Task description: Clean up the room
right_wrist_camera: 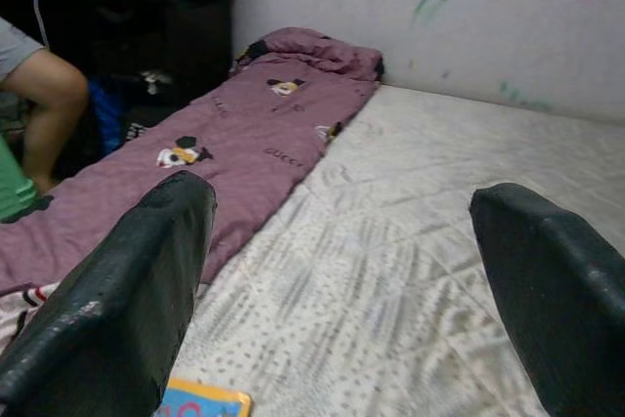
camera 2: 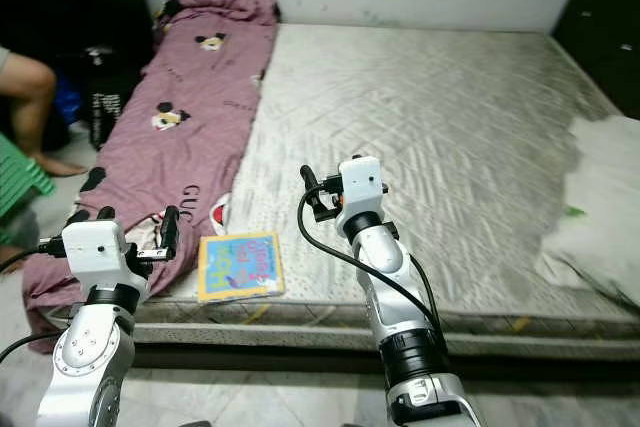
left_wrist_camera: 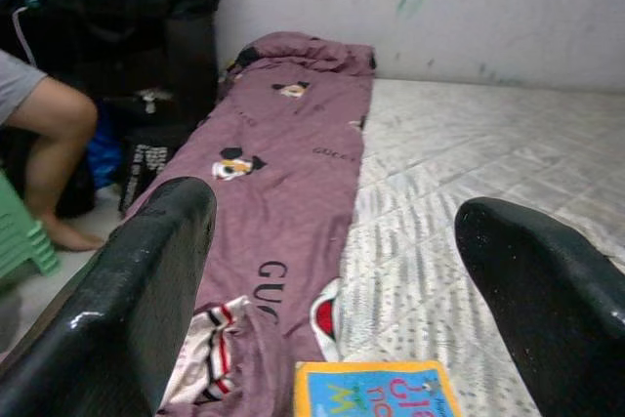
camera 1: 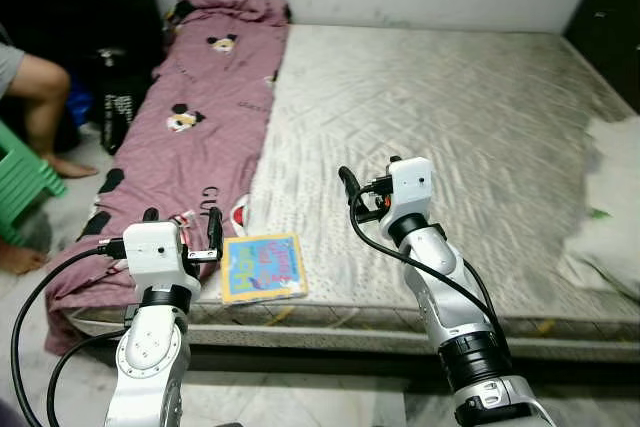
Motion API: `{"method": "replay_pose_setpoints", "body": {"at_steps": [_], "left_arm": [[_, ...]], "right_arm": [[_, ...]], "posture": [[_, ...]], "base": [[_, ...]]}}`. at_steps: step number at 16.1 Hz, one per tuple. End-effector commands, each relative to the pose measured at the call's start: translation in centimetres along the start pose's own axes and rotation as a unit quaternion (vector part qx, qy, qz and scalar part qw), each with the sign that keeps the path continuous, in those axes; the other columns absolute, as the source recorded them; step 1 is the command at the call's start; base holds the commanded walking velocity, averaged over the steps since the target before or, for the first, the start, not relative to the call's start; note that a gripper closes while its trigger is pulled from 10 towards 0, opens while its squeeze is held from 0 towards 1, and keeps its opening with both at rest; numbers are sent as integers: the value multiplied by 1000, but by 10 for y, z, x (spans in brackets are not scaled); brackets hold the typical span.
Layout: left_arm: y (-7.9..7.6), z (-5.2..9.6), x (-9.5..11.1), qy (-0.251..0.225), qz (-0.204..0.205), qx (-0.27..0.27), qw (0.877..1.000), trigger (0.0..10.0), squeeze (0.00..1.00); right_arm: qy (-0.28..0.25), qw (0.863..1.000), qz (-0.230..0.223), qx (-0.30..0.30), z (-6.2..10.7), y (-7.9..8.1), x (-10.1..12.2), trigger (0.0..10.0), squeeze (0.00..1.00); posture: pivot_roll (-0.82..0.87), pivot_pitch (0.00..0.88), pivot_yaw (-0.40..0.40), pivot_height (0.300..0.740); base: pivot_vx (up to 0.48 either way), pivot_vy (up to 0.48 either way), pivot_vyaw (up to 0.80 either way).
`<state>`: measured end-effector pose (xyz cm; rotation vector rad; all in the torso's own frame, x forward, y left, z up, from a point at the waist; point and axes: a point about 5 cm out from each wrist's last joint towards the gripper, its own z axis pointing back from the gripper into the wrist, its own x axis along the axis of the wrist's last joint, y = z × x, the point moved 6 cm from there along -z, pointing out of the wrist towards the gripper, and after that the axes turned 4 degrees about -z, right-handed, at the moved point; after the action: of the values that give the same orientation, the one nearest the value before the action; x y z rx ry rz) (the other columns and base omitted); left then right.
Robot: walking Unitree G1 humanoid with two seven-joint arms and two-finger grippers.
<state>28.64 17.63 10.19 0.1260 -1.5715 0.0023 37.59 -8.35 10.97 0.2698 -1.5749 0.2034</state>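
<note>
A colourful picture book [camera 1: 262, 267] lies flat near the front edge of the bare grey mattress [camera 1: 450, 117], also seen low in the left wrist view as the book [left_wrist_camera: 376, 390]. A purple cartoon-print blanket [camera 1: 200, 117] runs along the mattress's left side. My left gripper [camera 1: 182, 219] hovers open just left of the book, above the blanket's front end, with nothing between its fingers [left_wrist_camera: 146, 280]. My right gripper [camera 1: 368, 175] is raised over the mattress to the right of the book, open and holding nothing, its fingers [right_wrist_camera: 127, 290] spread wide.
A person sits at the far left with a bare leg [camera 1: 40, 87] beside a green stool [camera 1: 25, 177]. A black bag [camera 1: 115, 97] stands against the bed's left side. A white cloth [camera 1: 605, 217] lies on the mattress's right part. Dark furniture [camera 1: 610, 17] is at the back right.
</note>
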Motion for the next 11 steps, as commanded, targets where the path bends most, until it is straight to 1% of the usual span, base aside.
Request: {"method": "replay_pose_setpoints", "body": {"at_steps": [1, 3, 4, 6, 8, 9, 11], "left_arm": [[0, -1, 1, -2, -4, 0, 1000, 10000, 0], [0, 0, 3, -6, -3, -4, 1000, 10000, 0], [-3, 0, 4, -10, -4, -12, 1000, 10000, 0], [-2, 0, 3, -6, -6, -8, 1000, 10000, 0], [-4, 0, 5, -12, -4, -17, 1000, 10000, 0], [-4, 0, 3, -7, -3, -17, 1000, 10000, 0], [-5, 0, 0, 1, -7, -15, 1000, 10000, 0]], "right_arm": [[-4, 1000, 4, 0, -3, 0, 3, 10000, 0], [-4, 1000, 4, 1, -3, 1, 3, 10000, 0], [-4, 1000, 4, 2, -3, 1, 3, 10000, 0], [-4, 1000, 4, 2, -3, 1, 3, 10000, 0], [-4, 1000, 4, 3, -3, 2, 3, 10000, 0], [-4, 1000, 4, 2, -3, 2, 3, 10000, 0], [-4, 1000, 4, 1, -3, 2, 3, 10000, 0]], "posture": [[-32, 0, -26, 740], [-31, 0, -27, 740], [-31, 0, -27, 740], [-31, 0, -27, 740], [-28, 0, -25, 740], [-29, 0, -24, 740], [-30, 0, -24, 740]], "base": [[0, 0, 0], [0, 0, 0], [371, 0, 0], [317, 0, 0], [439, 0, 0], [379, 0, 0], [0, 0, 0]]}}
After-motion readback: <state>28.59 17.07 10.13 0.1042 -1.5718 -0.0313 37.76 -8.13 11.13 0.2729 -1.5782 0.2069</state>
